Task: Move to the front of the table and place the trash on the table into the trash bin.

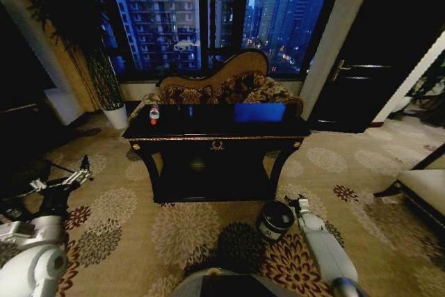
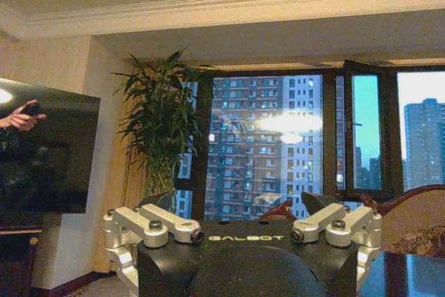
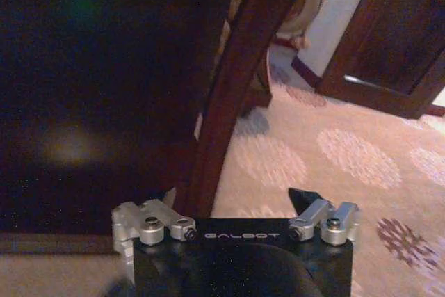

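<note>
A small clear bottle (image 1: 154,114) with a red label lies on its side on the left end of the black tabletop (image 1: 208,126), in the upper middle of the head view. No paper wads can be made out on the dark surface. A bright blue panel (image 1: 259,112) lies on the right half of the top, and a gold ornament (image 1: 217,145) sits at the centre of the front edge.

The black trash bin (image 1: 275,220) stands on the patterned carpet (image 1: 174,227), below and right of the table's right front leg, in the lower middle of the frame.

The right tool (image 1: 300,203) hangs low, just beside the bin's right side (its own camera faces a dark table leg (image 3: 229,81) from near the floor). Its fingers are spread apart and hold nothing.

The left tool (image 1: 78,174) sits at the left edge of the head view, well apart from the table, fingers spread and empty.

Behind the table is a patterned brown sofa (image 1: 222,87), with a potted plant (image 1: 108,85) to its left before dark windows.
</note>
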